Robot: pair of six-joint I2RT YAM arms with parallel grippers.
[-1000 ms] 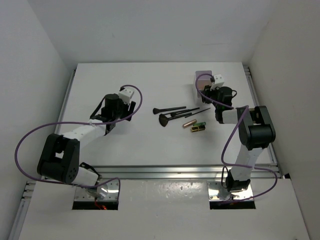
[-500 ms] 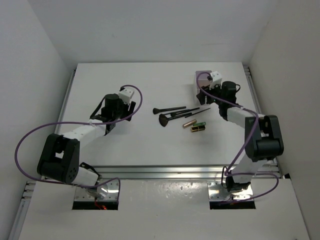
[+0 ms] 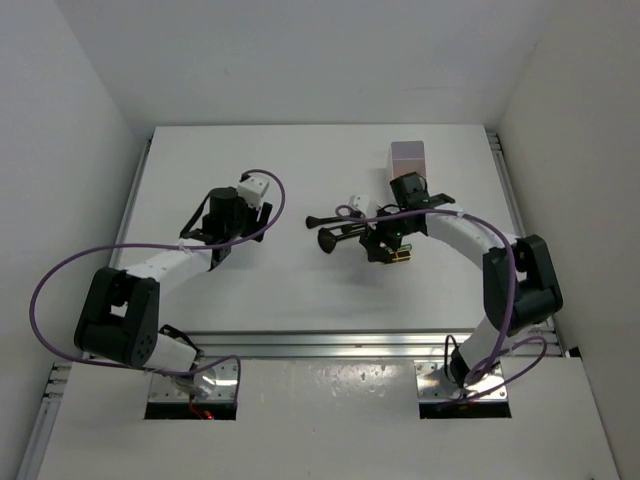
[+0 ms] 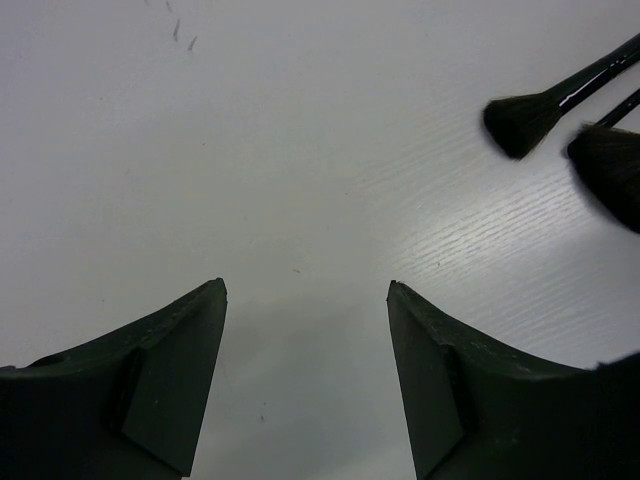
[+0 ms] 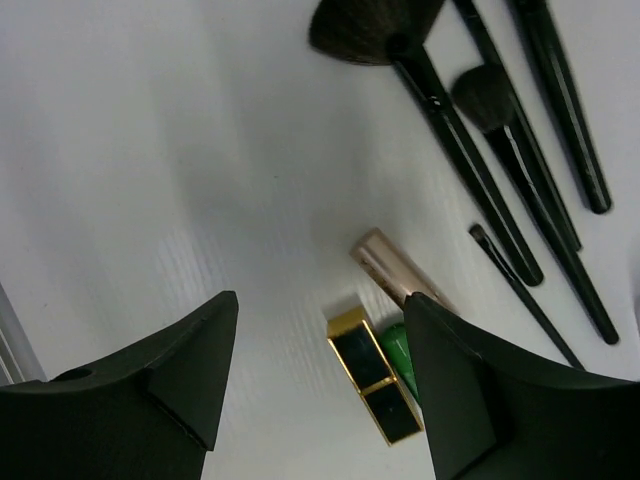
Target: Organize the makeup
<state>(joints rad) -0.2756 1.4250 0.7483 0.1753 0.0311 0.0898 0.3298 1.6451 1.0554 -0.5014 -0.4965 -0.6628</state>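
The makeup lies mid-table: several thin black brushes and, just right of them, small tubes. In the right wrist view I see the fan brush, other black brushes, a gold-brown tube, a black-and-gold tube and a green tube. My right gripper hovers over the tubes, open, holding nothing. My left gripper is open over bare table, left of the brushes; two brush heads show at its upper right.
The translucent white compartment box stands at the back right, pinkish inside. A metal rail runs along the table's near edge, and white walls close in the table on three sides.
My right arm swung from beside the box leftward and forward to above the tubes, and its jaws opened. The left arm has not moved.
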